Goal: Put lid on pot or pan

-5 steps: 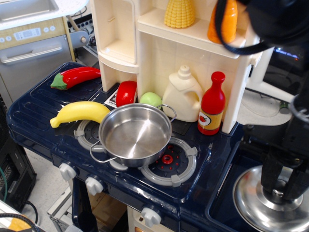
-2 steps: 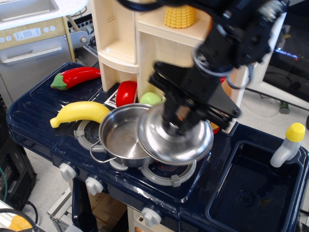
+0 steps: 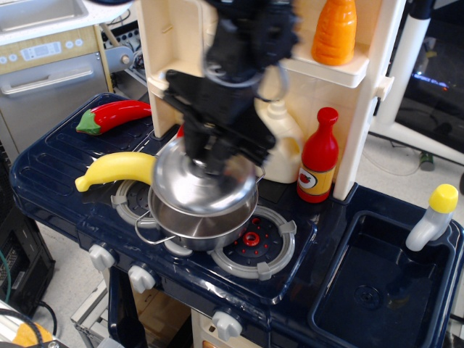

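My pincer clamped on lid knob. Lid tilted, held just above pot, not seated. Pot on left burner of blue surface, banana beside.

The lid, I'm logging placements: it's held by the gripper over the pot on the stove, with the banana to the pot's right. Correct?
Not quite. In the observation.image view the gripper does hold the lid over the pot, but the banana lies to the pot's left in the image, not its right.
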Controlling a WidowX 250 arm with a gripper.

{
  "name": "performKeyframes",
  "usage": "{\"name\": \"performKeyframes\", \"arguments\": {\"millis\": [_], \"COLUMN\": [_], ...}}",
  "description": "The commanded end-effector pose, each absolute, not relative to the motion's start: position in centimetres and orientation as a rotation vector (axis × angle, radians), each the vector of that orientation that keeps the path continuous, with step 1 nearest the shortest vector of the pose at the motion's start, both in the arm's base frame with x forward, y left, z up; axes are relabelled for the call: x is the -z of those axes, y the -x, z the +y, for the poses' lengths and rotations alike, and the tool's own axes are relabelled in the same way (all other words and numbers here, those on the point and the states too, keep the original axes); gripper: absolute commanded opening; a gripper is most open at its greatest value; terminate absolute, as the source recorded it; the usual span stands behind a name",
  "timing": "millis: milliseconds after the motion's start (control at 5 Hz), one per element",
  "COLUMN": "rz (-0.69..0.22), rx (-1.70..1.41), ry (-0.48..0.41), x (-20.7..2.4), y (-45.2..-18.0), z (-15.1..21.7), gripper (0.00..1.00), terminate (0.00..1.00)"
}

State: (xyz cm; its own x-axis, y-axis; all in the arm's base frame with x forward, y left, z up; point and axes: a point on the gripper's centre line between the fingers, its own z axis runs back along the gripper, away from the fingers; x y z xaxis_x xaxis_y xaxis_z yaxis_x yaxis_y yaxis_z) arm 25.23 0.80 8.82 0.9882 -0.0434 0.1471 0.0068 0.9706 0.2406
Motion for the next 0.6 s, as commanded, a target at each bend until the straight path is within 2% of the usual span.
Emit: {"name": "performKeyframes", "arguments": {"millis": [0, 200, 400], "rz": [-0.157, -0.157, -0.157], "rx": [0.044, 0.044, 0.044], "ry": [-0.172, -0.172, -0.172], "x": [-8.49, -8.49, -8.49], "y": [-25.84, -25.84, -25.84], "z": [-0.29, -0.29, -0.29], "gripper": [1.00, 1.00, 1.00], "terminate": [0.00, 0.00, 1.00]}}
